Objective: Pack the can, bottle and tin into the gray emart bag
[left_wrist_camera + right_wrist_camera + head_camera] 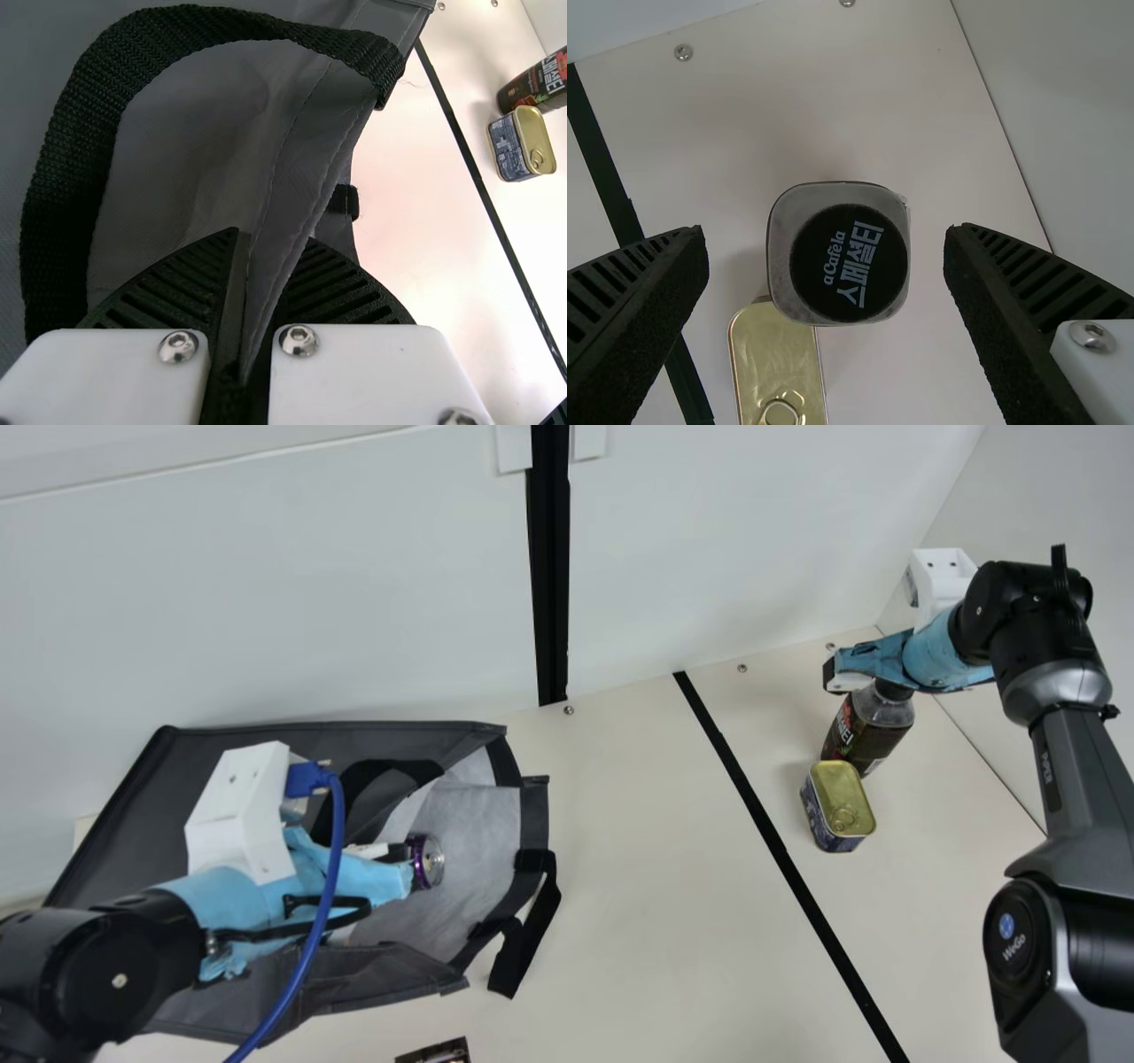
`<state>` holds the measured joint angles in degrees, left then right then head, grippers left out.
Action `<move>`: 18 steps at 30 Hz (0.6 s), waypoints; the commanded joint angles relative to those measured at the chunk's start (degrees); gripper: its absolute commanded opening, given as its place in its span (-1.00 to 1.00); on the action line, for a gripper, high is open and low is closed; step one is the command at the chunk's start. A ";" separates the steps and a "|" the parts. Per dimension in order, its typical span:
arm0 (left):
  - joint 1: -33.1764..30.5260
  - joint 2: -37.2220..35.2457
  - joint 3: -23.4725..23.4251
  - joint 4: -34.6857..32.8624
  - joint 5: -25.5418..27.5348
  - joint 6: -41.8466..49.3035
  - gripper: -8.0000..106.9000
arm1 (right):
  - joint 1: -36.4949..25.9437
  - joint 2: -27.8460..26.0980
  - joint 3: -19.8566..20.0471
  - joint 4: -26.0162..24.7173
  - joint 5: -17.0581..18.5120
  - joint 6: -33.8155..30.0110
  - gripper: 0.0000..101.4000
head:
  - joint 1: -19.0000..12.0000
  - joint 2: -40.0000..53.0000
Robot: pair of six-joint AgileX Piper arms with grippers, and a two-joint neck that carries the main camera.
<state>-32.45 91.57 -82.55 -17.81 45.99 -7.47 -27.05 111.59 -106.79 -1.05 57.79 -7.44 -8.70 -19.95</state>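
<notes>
- Pale lettering marks the black cap of the bottle; its wrap-around label carries red and white print.
- The tin, pull-ring lid up, has patterned sides and stands just beside it.
- The purple can is in the gray emart bag, partly hidden by the left gripper, which pinches the bag's edge.
- The right gripper spreads its fingers around the bottle, apart from it.
- A blue cable crosses before the bag.
</notes>
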 commanded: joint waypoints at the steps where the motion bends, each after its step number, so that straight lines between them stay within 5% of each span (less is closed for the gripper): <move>1: 0.00 0.00 0.00 0.00 0.00 0.00 -0.68 | -0.09 0.34 -0.42 -0.06 0.08 -0.02 0.79 | -1.30 -0.05; 2: 0.00 0.00 0.00 0.00 0.00 0.00 -0.68 | -0.12 0.57 -0.64 -0.02 0.13 -0.03 0.79 | -1.30 -0.05; 15: 0.00 0.00 0.00 0.00 0.00 0.00 -0.68 | -0.38 2.44 -2.73 0.15 1.27 0.31 -0.92 | -1.30 -0.05; 18: 0.00 0.00 0.00 0.00 0.00 0.00 -0.68 | -0.55 2.46 -2.79 0.31 1.42 0.32 -1.00 | -1.30 -0.05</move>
<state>-32.45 91.57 -82.55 -17.81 45.99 -7.47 -27.51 113.97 -109.62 -0.89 59.07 -7.01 -8.70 -19.86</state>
